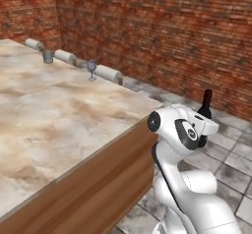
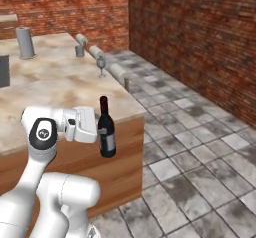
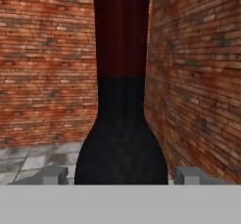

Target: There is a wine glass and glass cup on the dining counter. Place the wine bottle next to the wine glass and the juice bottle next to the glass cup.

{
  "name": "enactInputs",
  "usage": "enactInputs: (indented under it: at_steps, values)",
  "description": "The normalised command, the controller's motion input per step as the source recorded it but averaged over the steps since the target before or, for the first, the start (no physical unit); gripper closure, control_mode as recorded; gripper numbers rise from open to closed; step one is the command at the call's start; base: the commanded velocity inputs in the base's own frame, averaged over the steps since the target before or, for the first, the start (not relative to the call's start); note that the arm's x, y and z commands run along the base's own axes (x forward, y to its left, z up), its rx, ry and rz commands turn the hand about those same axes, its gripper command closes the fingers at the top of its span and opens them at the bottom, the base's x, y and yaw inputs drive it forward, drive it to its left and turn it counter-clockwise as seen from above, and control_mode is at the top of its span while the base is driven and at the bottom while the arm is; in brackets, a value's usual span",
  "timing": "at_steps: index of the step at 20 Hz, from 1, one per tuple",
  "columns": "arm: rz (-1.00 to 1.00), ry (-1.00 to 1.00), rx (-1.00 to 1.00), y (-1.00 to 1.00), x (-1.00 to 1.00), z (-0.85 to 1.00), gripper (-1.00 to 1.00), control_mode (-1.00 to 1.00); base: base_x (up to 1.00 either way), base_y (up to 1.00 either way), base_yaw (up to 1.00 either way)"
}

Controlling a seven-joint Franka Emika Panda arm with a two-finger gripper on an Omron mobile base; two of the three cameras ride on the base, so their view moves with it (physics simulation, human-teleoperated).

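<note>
Brick walls and a grey tiled floor surround the dining counter (image 2: pixel 60 89), where the gripper (image 2: pixel 100 127) holds the wine bottle (image 2: pixel 105 129) in the air off the counter's near corner.

Upright and dark with a red-capped neck, the bottle sits between the spread fingers (image 3: pixel 188 175), which clasp its wide body on both sides; it hangs over the floor just beside the wooden counter side. Far along the counter's right edge stands the wine glass (image 2: pixel 101 66), and farther still the grey glass cup (image 2: pixel 79 51). At the far left of the marbled top stands a tall grey cylinder (image 2: pixel 25 43).
</note>
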Motion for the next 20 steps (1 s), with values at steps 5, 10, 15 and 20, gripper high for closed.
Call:
enactInputs:
  at_steps: [5,10,15,20]
  values:
    - [0.00,0.00,0.00,0.00,0.00,0.00,1.00,1.00,0.72,-0.26,0.25]
    - [0.00,0.00,0.00,0.00,0.00,0.00,1.00,1.00,0.72,-0.27,0.24]
    - [0.00,0.00,0.00,0.00,0.00,0.00,1.00,1.00,0.66,-0.30,0.25]
    - [0.00,0.00,0.00,0.00,0.00,0.00,1.00,1.00,0.54,-0.32,0.30]
